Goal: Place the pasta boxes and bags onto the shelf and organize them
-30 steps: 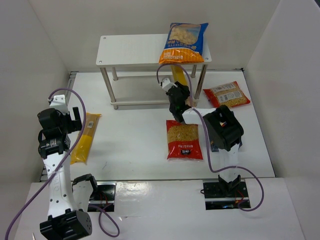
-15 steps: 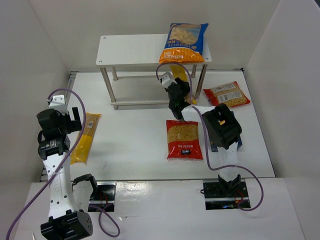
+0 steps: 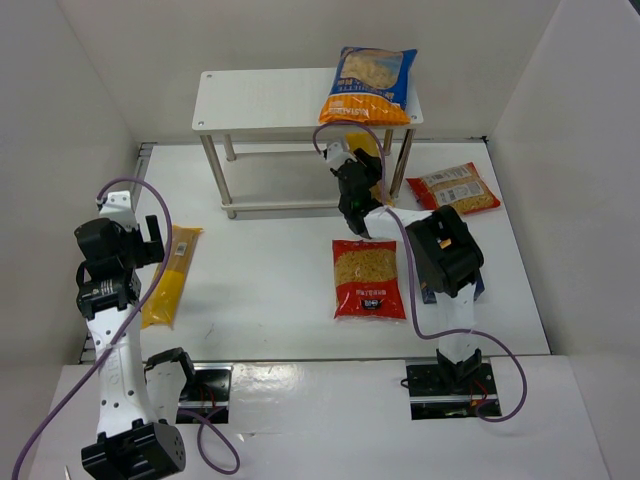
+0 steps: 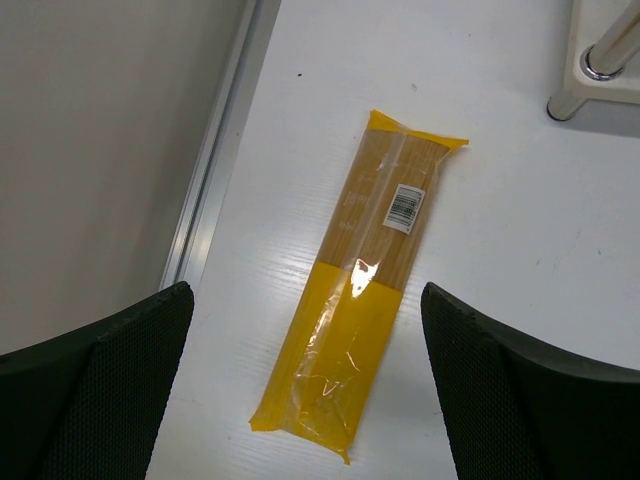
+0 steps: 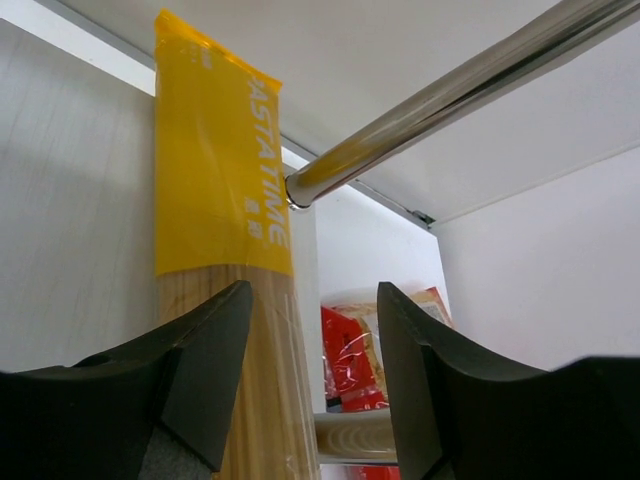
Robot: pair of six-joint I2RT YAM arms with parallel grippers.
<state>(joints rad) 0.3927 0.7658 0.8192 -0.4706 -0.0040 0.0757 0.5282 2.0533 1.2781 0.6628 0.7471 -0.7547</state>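
The white two-tier shelf (image 3: 270, 100) stands at the back. A blue-and-orange bag (image 3: 368, 85) lies on the right of its top tier. My right gripper (image 3: 352, 172) reaches under that tier at the right end. Its jaws are open (image 5: 312, 300). A yellow spaghetti bag (image 5: 215, 200) lies between them against the left finger, clear of the right one, and shows in the top view (image 3: 368, 160). My left gripper (image 3: 150, 235) is open (image 4: 305, 290), above a second yellow spaghetti bag (image 4: 370, 280) on the table. The blue box is mostly hidden behind my right arm.
A red bag (image 3: 369, 278) lies mid-table in front of my right arm. An orange-red white-labelled bag (image 3: 453, 188) lies right of the shelf. A silver shelf leg (image 5: 450, 90) crosses just above my right fingers. White walls close in on both sides.
My right gripper has moved farther toward the shelf, and the yellow spaghetti bag has gone deeper under the top tier. My left arm has not moved.
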